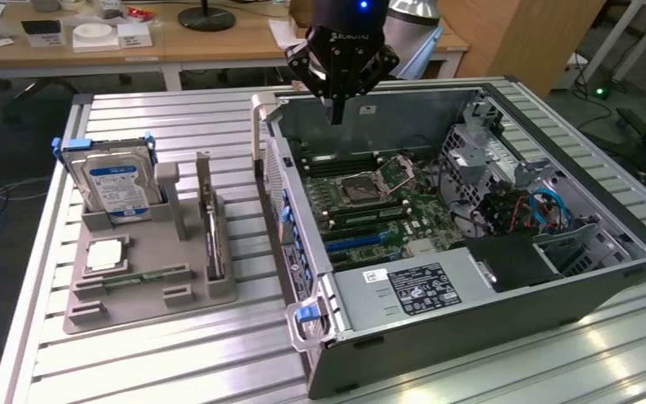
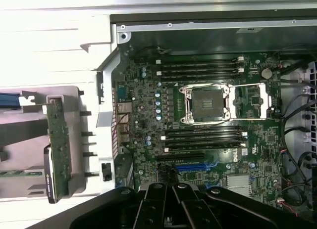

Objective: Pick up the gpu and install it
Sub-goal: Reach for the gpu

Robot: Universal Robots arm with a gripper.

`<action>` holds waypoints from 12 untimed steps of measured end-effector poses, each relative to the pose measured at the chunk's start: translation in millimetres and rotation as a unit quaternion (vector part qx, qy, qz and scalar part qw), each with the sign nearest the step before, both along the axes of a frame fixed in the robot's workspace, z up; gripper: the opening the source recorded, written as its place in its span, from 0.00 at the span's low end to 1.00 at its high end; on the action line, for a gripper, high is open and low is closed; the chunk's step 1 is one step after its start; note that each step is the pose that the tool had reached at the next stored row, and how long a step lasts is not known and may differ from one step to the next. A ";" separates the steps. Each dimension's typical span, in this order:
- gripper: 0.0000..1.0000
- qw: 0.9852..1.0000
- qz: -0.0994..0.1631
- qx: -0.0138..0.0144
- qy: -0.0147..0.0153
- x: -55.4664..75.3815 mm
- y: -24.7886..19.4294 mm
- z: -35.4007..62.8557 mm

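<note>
The claw (image 1: 338, 116) hangs closed and empty over the computer case (image 1: 469, 337) while the gpu (image 1: 213, 244) stands on edge in the holder (image 1: 132, 307) on the desk (image 1: 166, 362), at the claw's seven o'clock in the exterior view, so I judge a clean grab needs jaws spread and squared across that thin card.

Ext cam: we look from high up, off arm, obliquely down across table (image 1: 166, 362). Wide shot: whole case (image 1: 525, 299), tray (image 1: 132, 305) on exterior view's left, desk (image 1: 222, 44) behind. Gripper (image 1: 335, 118) hangs over case's inside. Wrist cam: we look straight down into case, much nearer, motherboard (image 2: 198, 135) face-on. Shared by both: motherboard, CPU socket (image 2: 205, 103), RAM slots (image 2: 198, 68), case wall nearest tray, tray edge w/ gpu (image 2: 58, 145) standing on edge.
</note>
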State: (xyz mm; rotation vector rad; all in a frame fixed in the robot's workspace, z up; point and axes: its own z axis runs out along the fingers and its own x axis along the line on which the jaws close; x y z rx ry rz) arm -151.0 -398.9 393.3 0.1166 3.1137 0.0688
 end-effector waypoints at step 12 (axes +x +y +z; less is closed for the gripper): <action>0.11 1.000 0.000 0.000 0.000 -13.8 0.0 0.0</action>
